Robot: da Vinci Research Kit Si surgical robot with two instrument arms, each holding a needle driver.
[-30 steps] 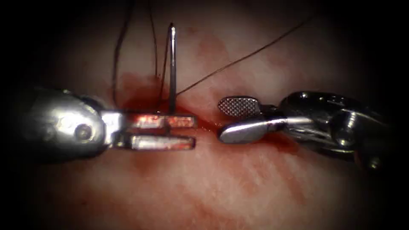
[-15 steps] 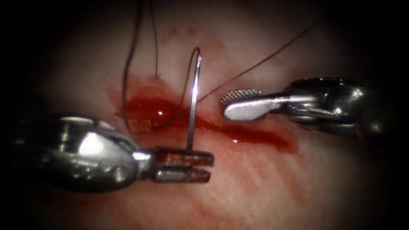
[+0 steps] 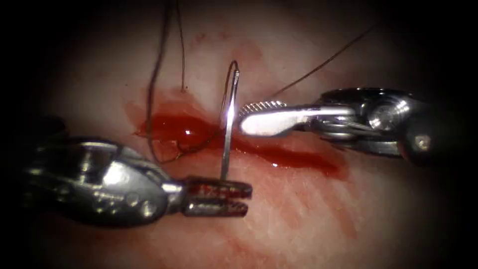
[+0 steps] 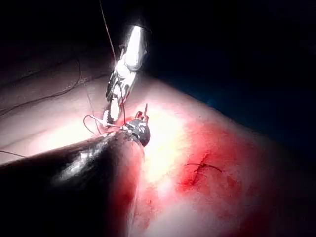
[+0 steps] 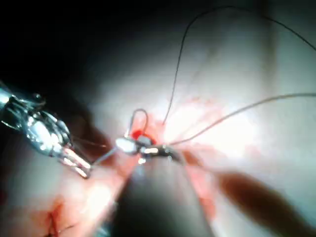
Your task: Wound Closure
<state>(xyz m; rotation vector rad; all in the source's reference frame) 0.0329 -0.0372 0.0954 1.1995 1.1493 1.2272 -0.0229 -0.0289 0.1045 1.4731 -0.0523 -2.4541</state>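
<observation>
Endoscope view: the left tool (image 3: 219,197) has its jaws closed on one end of the needle (image 3: 228,127), which stands up clear of the tissue (image 3: 298,214), its other end pointing straight up above the cut (image 3: 279,154). Thread (image 3: 154,84) trails from the needle's upper end, runs down into the red fluid (image 3: 174,124) pooled along the cut, and climbs away in dark strands left of the needle. The right tool (image 3: 256,117) lies just right of the needle's shaft, jaws drawn close together with nothing visibly between them; whether its tip touches the needle cannot be told. Another thread strand passes behind the right tool. Left wrist view: a finished stitch (image 4: 203,168) crosses the cut, well apart from the needle.
</observation>
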